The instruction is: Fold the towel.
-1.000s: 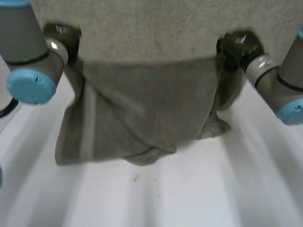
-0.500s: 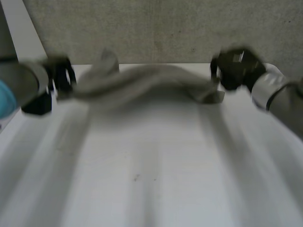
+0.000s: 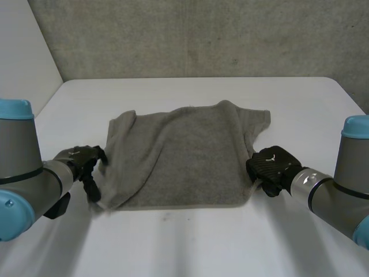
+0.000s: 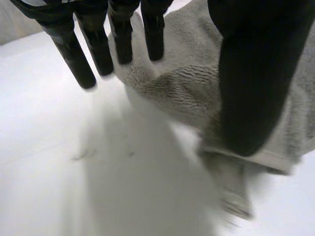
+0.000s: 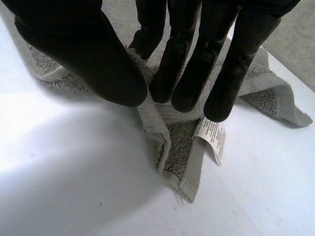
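Left wrist view first: my left hand (image 4: 251, 88) is spread, with the fingers straight and the thumb held well apart from them. It hangs over the near left corner of the towel (image 4: 182, 83). Some fingertips lie at the towel's edge and the others are over bare table (image 4: 54, 162). The thumb stands in front of the cloth just above its hem, and I cannot tell whether it touches. Nothing is pinched between thumb and fingers.

From the head view, this hand sits at the towel's left edge, toward the left edge of the table, and the cloth there curls up a little.

My right hand (image 5: 184, 59) is closed on the cloth in its own wrist view. Thumb and fingertips are pressed close together with a raised ridge of towel pinched between them. A white label (image 5: 212, 138) sticks out from the hem just beside the fingertips and lies on the table. The head view puts this hand at the towel's right edge, near its near right corner.

The grey towel is spread mostly flat over the middle of the table. Its near edge lies well back from the table's near edge. Its far edge is wavy and both far corners are rumpled. A concrete wall (image 3: 202, 34) rises behind the table's far edge.
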Robot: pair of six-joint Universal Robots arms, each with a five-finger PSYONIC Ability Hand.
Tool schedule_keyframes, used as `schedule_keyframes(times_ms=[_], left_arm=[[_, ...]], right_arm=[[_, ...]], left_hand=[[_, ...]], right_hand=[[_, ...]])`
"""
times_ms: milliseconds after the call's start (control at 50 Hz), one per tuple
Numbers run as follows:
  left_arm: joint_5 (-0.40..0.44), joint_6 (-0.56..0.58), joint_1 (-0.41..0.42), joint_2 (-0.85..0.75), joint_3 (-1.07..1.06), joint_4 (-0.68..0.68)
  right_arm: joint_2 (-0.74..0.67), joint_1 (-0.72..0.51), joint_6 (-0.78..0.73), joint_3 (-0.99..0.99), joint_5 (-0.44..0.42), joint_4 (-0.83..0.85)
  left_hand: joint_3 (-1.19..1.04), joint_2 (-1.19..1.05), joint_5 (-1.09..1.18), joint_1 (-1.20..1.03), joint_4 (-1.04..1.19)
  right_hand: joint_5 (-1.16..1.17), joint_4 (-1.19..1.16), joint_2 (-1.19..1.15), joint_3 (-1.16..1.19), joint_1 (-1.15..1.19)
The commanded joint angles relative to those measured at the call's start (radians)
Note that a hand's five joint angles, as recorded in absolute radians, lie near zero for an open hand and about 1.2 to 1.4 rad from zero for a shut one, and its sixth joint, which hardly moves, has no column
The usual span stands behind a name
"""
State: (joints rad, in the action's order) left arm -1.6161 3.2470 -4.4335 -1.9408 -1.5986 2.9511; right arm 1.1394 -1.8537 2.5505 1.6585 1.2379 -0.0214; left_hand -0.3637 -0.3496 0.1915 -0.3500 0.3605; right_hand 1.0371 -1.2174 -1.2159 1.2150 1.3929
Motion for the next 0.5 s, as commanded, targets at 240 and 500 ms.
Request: schedule_keyframes(times_ms=[240,500], left_arm=[[0.289,0.088,-0.107,0.258,-0.257,0.193],[0.487,0.349,-0.167,0.344,-0.489,0.283]], right_arm=[[0.088,0.063,0.189,0.040,0.012,0.144],[0.111,0.068,0.251,0.057,0.014,0.176]], left_hand=[[0.183,0.168,-0.185,0.169,-0.179],[0.177,0.163,-0.179,0.163,-0.173]], right_hand=[[0.185,-0.179,-0.180,0.181,0.003],[0.185,-0.179,-0.180,0.181,0.003]])
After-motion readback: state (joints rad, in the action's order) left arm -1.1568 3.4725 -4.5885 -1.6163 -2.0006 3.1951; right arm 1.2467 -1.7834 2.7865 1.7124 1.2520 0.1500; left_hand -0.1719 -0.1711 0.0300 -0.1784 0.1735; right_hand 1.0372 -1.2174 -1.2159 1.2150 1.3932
